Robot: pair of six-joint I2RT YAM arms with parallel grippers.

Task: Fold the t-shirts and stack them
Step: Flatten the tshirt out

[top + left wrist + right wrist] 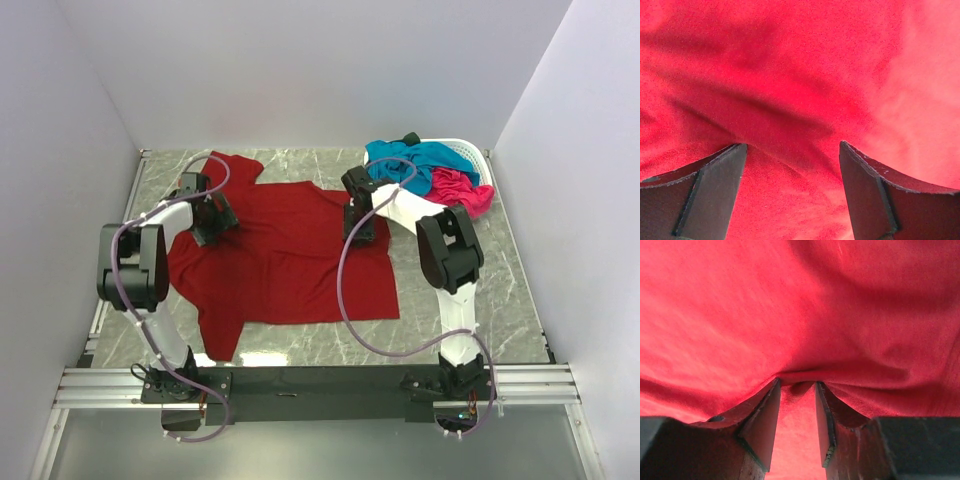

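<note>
The dark red t-shirt lies spread flat on the marble table, with one sleeve at the far left and one at the near left. My left gripper presses down on the shirt's left part. Its jaws stand wide open over creased red cloth. At the shirt's far right edge, my right gripper is also down on the cloth. Its jaws stand narrow but apart, and a small ridge of the red cloth bunches between the tips. A teal-blue t-shirt and a hot pink t-shirt lie crumpled at the far right.
A white latticed basket stands at the far right corner under the teal and pink shirts. White walls close in the table on three sides. A metal rail with both arm bases runs along the near edge.
</note>
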